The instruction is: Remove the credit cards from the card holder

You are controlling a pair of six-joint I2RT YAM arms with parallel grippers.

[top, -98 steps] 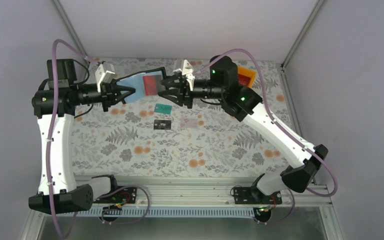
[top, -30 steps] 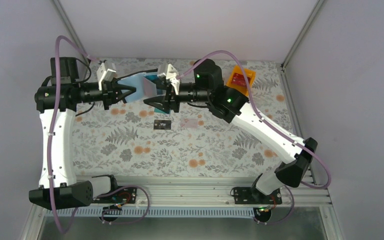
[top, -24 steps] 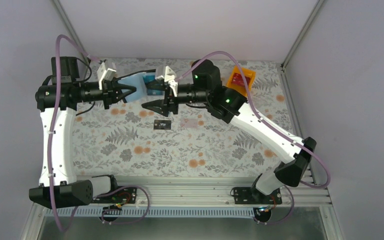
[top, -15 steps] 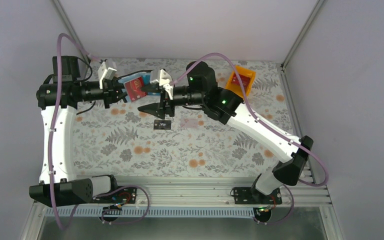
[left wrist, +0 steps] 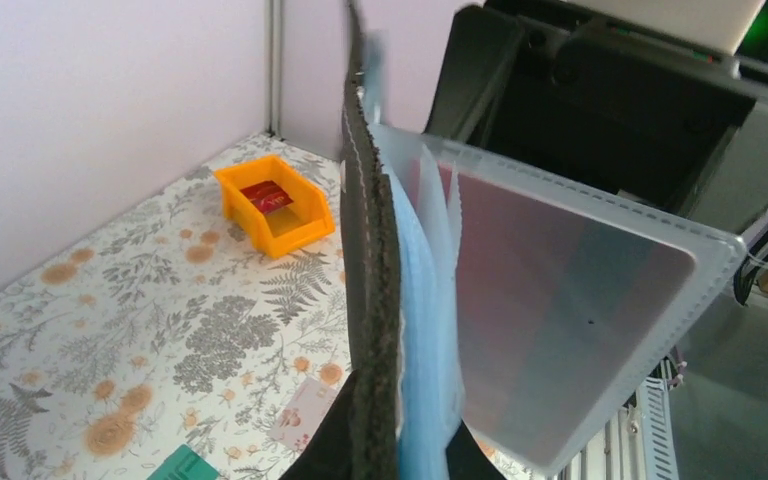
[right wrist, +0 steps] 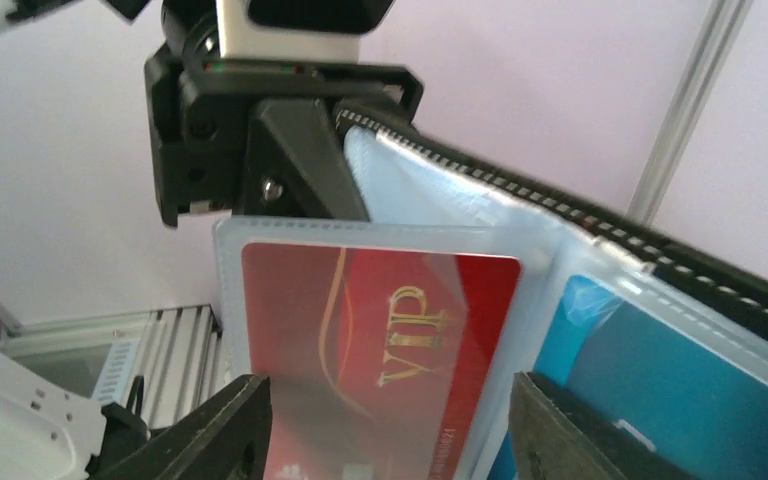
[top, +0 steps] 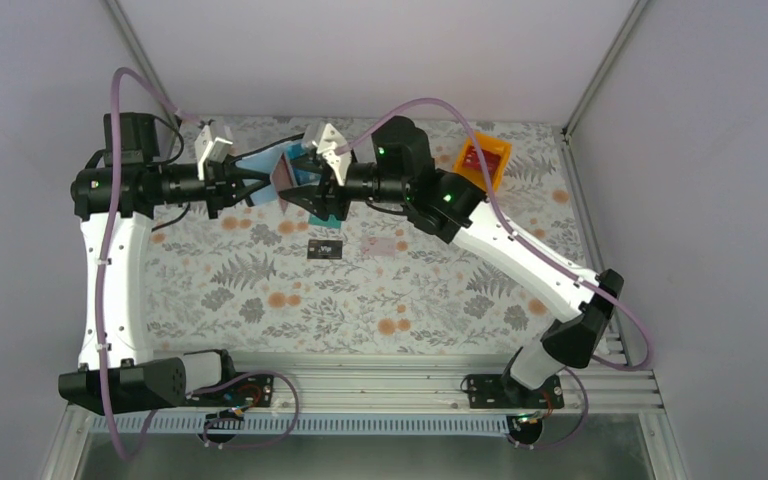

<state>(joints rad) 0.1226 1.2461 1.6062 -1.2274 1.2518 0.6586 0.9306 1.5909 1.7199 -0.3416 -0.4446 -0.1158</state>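
My left gripper is shut on the black card holder and holds it up in the air, its clear sleeves fanned open. My right gripper is open, its fingers on either side of a sleeve holding a red VIP card. A blue card sits in the sleeve beside it. On the table lie the black card, the pale pink card and the teal-green card; the teal-green card is partly hidden under my right gripper in the top view.
An orange bin with a red card in it stands at the back right; it also shows in the left wrist view. The two grippers are close together above the back middle of the floral table.
My right gripper has moved left to the held card holder. A sleeve with a red card has swung out between its open fingers. The left arm has hardly moved.
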